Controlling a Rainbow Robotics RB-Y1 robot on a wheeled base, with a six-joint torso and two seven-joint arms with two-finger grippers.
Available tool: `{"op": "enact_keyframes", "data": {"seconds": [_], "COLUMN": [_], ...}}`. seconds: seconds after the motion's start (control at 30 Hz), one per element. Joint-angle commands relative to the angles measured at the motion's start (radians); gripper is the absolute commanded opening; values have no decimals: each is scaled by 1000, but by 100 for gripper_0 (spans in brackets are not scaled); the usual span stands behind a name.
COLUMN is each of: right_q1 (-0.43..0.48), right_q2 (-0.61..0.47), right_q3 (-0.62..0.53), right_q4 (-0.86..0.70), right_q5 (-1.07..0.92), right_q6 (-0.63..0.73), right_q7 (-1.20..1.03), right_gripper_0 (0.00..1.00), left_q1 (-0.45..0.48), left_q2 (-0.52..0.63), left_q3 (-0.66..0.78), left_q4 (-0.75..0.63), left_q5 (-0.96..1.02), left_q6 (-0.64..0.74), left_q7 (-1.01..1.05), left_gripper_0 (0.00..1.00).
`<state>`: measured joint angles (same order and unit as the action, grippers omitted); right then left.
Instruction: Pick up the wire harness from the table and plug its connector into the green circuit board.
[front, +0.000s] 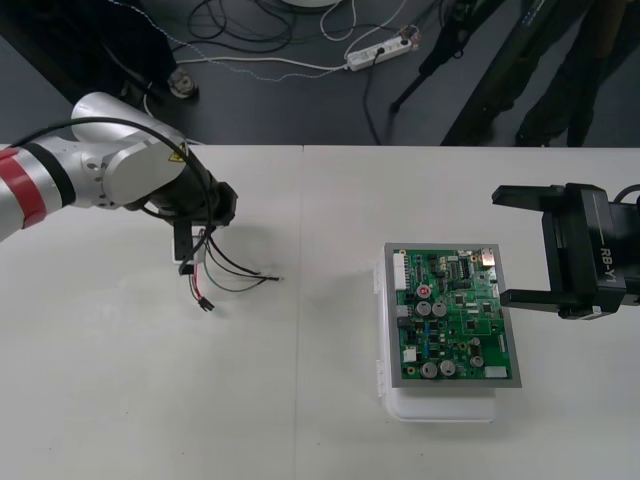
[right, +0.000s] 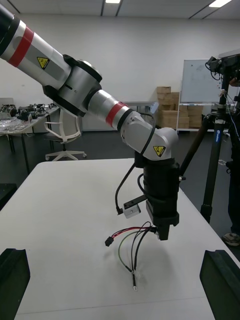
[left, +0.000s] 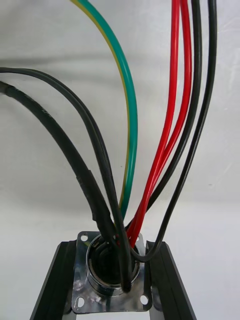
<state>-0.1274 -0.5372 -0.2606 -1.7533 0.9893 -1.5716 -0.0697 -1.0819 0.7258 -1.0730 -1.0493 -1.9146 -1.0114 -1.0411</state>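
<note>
My left gripper (front: 188, 250) is shut on the wire harness's round metal socket (left: 109, 272), whose flange sits clamped between the two black fingers (left: 55, 285). Red, black and green wires (left: 165, 125) run out from the socket. In the front view the harness (front: 225, 275) hangs below the left gripper over the table's left half, its small black plug (front: 203, 305) at the low end, apart from the board. The right wrist view has the left gripper (right: 162, 230) holding the harness (right: 132, 245) above the table. The green circuit board (front: 452, 315) on its white base (front: 440, 405) lies right of centre. My right gripper (front: 520, 245) stands open beside the board's right edge.
The pale table (front: 300, 420) has free room between the harness and the board. Beyond its far edge lies dark floor with cables and a power strip (front: 378, 50). A tripod (right: 215, 145) stands off the table's side.
</note>
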Motion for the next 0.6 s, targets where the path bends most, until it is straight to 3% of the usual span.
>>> {"op": "enact_keyframes", "data": {"seconds": [0.03, 0.6], "right_q1": [-11, -15], "right_q2": [-27, -35], "right_q3": [9, 9], "right_q4": [-31, -31], "right_q5": [3, 5], "right_q6": [1, 1], "right_q7": [45, 47], "right_gripper_0": [100, 100], "left_q1": [8, 8], "left_q2": [75, 233], "left_q3": [76, 177], "left_q4": [-55, -146], "left_q5": [40, 348], "left_q6": [-118, -268], "left_q7": [0, 46], "left_gripper_0": [0, 0]}}
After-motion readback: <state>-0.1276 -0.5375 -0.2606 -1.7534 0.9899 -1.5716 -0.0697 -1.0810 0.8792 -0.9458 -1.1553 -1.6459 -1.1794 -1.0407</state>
